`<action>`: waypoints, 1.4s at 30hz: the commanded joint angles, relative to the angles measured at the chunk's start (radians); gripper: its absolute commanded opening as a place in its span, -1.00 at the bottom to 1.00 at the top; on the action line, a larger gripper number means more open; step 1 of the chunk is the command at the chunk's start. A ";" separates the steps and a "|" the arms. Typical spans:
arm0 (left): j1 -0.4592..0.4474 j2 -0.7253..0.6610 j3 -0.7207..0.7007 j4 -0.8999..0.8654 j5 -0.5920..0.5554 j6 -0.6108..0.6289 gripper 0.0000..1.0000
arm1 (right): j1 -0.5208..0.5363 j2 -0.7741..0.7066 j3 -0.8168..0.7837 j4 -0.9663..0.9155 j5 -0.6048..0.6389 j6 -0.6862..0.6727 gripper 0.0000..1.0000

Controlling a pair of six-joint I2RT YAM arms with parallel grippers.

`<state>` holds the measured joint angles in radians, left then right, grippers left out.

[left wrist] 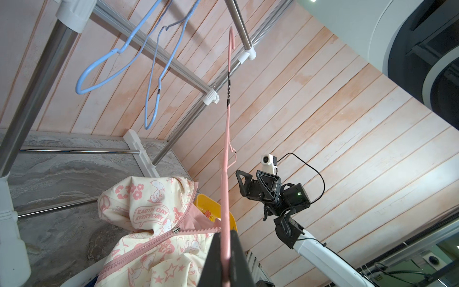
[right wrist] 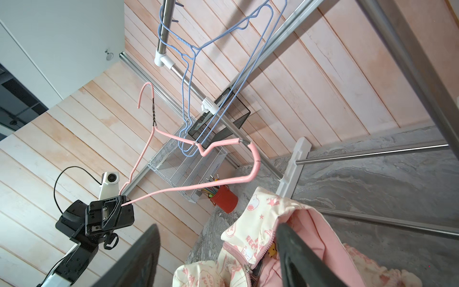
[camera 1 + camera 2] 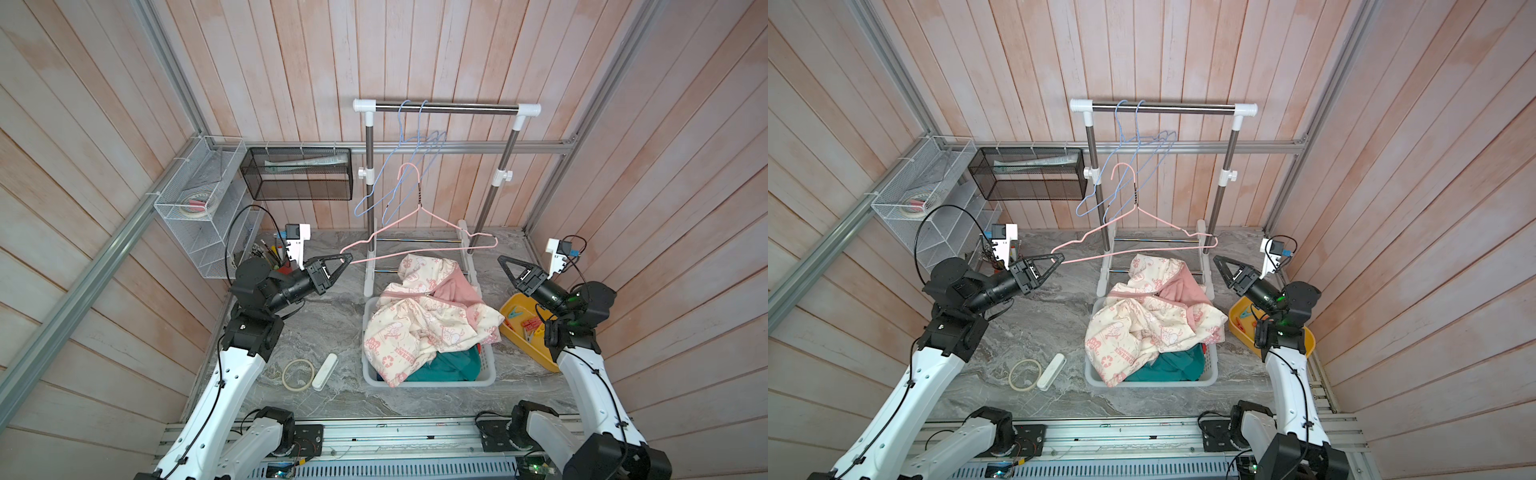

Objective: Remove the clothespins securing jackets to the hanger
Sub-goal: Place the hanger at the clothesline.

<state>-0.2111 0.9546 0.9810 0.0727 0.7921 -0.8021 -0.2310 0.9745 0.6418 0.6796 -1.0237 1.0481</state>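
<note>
The left gripper [image 3: 345,258] is pressed together on the left tip of the pink wire hanger [image 3: 420,197]; the left wrist view shows the pink wire squeezed between its two dark fingers [image 1: 238,251]. The hanger is held in the air, tilted, over the back half of the desk [image 3: 324,332], with its hook below and apart from the rack's top rail [image 3: 449,109]. Two blue hangers [image 3: 399,174] hang on that rail.

The right gripper [image 3: 505,266] stands spread, with nothing between its fingers [image 2: 146,248]. It hovers near the right edge of the desk and points toward the rack, just short of the hanger's right tip and not touching it.

The clothespins [image 3: 528,325] lie in a loose heap in the yellow tray [image 3: 536,357] at the right edge of the desk. They are below the right arm's wrist and nearer the front of the desk than its fingertips, and well apart from the left gripper.

The jackets are in the white basket [image 3: 457,381] in the middle of the desk, in front of the rack's foot. The cream pink-printed jacket [image 3: 419,320] is crumpled on top with its pink lining showing, and it spills over the rim. The teal jacket [image 3: 449,365] lies beneath it at the front of the basket. The pile sits under the hanger's bottom bar, between the two grippers and touching neither.
</note>
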 commanded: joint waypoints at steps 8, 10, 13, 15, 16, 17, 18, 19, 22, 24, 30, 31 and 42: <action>0.005 -0.015 -0.031 0.099 0.053 -0.050 -1.00 | -0.005 0.055 0.012 0.192 0.003 0.118 0.11; 0.004 -0.016 -0.036 0.104 0.058 -0.054 -1.00 | -0.006 0.061 0.021 0.201 0.005 0.127 0.09; 0.005 -0.017 -0.037 0.104 0.062 -0.051 -1.00 | -0.006 0.071 0.030 0.227 0.008 0.150 0.05; 0.004 -0.019 -0.043 0.108 0.063 -0.052 -1.00 | -0.005 0.081 0.037 0.251 0.006 0.168 0.01; 0.005 -0.020 -0.048 0.115 0.064 -0.056 -1.00 | -0.005 0.084 0.042 0.248 0.006 0.167 -0.03; 0.005 -0.020 -0.051 0.121 0.068 -0.061 -1.00 | -0.005 0.086 0.044 0.250 0.007 0.168 -0.06; 0.005 -0.020 -0.054 0.126 0.070 -0.063 -1.00 | -0.005 0.088 0.045 0.250 0.007 0.168 -0.09; 0.005 -0.020 -0.056 0.128 0.073 -0.063 -1.00 | -0.006 0.089 0.049 0.250 0.008 0.169 -0.13; 0.005 -0.021 -0.065 0.136 0.075 -0.067 -1.00 | -0.004 0.096 0.055 0.252 0.011 0.173 -0.24; 0.005 -0.019 -0.071 0.152 0.079 -0.078 -1.00 | -0.003 0.101 0.059 0.255 0.013 0.177 -0.30; 0.005 -0.022 -0.080 0.160 0.086 -0.077 -1.00 | 0.004 0.116 0.070 0.267 0.009 0.187 -0.63; 0.004 -0.020 -0.081 0.163 0.087 -0.077 -1.00 | 0.004 0.116 0.071 0.268 0.009 0.188 -0.69; 0.006 -0.026 -0.082 0.063 0.014 0.009 0.14 | 0.000 -0.017 0.214 0.061 0.064 0.111 -1.00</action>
<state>-0.2058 0.9478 0.8997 0.1699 0.8375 -0.8356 -0.2237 1.0214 0.7784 0.8196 -1.0031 1.2308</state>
